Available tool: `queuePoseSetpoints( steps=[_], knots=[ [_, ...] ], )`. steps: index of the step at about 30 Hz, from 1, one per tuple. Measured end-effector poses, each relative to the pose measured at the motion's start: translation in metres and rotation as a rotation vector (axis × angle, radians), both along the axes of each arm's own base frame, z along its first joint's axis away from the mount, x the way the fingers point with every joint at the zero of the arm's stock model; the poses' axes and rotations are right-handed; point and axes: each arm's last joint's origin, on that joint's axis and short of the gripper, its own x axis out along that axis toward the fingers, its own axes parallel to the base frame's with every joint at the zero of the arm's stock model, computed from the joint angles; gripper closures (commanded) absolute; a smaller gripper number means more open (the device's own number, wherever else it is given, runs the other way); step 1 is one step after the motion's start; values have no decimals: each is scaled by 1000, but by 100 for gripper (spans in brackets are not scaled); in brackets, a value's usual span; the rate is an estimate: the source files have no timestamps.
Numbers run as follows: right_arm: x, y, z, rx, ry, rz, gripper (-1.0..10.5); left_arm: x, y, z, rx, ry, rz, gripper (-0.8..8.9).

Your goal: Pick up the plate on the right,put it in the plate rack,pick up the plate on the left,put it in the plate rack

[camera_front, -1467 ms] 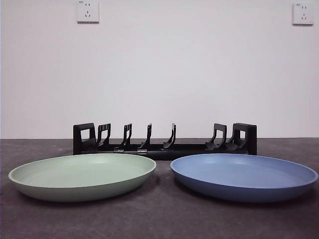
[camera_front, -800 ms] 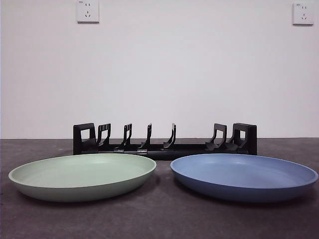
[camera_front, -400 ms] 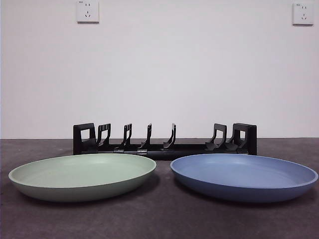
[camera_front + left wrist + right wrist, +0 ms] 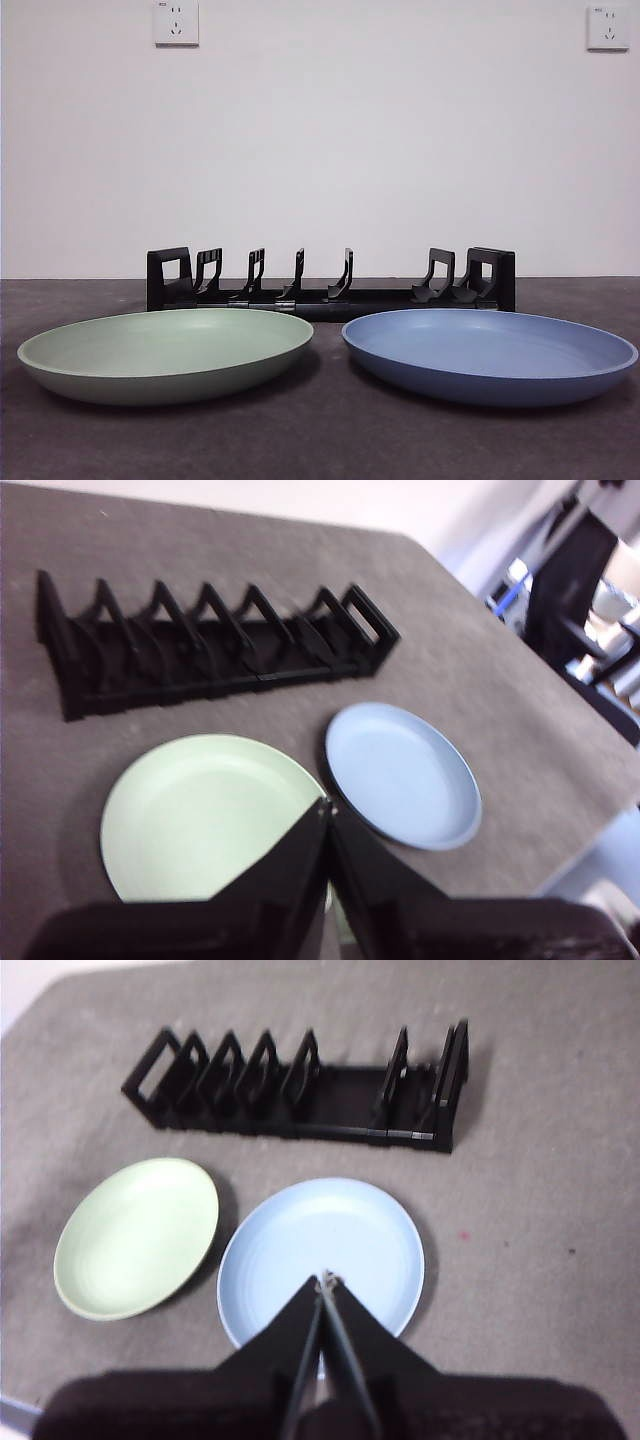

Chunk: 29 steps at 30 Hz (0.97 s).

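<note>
The shallow round blue plastic plate lies flat on the grey table, right of the pale green plate and before the long black plastic plate rack. It looks light, stiff and smooth; its thin raised rim seems the only hold. Both the right gripper and left gripper hang high, jaws closed and empty.

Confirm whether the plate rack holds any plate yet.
Empty. The plate rack has bare slots; the blue plate and green plate both lie flat on the table in front of it.
</note>
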Motion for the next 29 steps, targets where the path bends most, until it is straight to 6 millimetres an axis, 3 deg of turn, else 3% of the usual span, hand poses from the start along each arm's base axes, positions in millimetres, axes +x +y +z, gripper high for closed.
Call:
queuePoseSetpoints(
  steps=[7,8,11,12,18,22,26,29],
  knots=[
    [-1,2,2,-16,11,40,941,-3,-7,10,28,9,-100,812],
    [-1,2,2,-16,10,41,901,-2,-7,9,19,17,-120,770],
    [-1,2,2,-18,9,42,466,0,-8,9,6,29,-141,213],
    [-1,2,2,-18,9,42,382,1,-8,8,6,30,-142,171],
    [7,3,0,-17,35,48,371,4,-11,14,9,25,-182,175],
    [22,2,-5,-13,94,50,380,10,-15,27,35,-11,-232,176],
    [53,1,-17,-8,211,49,380,20,-20,29,59,-13,-288,185],
    [90,1,-38,-8,348,50,381,28,-24,26,66,12,-316,185]
  ],
)
